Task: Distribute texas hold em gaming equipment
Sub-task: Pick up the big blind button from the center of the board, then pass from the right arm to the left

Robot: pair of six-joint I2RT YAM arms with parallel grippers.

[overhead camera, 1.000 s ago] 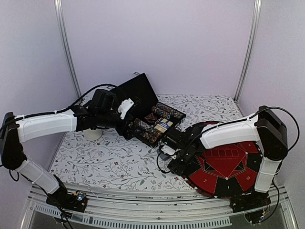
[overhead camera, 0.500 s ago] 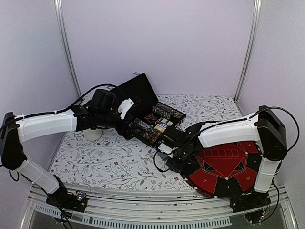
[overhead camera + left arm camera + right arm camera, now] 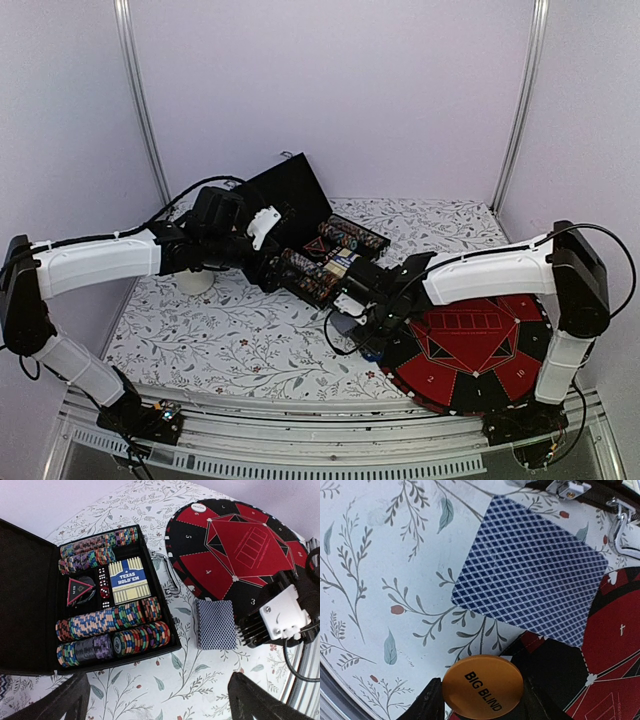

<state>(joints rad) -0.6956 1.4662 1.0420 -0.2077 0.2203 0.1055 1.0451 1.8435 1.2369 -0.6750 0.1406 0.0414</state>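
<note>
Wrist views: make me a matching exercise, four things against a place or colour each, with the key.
Things:
1. orange disc
2. cards
3. chips
4. round mat

Descriptions:
A. in rows inside the open black case
B. red and black
C. between the fingers of the right hand
D. face down on the flowered cloth

Pairs: 1-C, 2-D, 3-A, 4-B.

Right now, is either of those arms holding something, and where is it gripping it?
The right gripper holds the orange BIG BLIND button, pinched by opposite sides of its rim. The left gripper is open and holds nothing.
</note>
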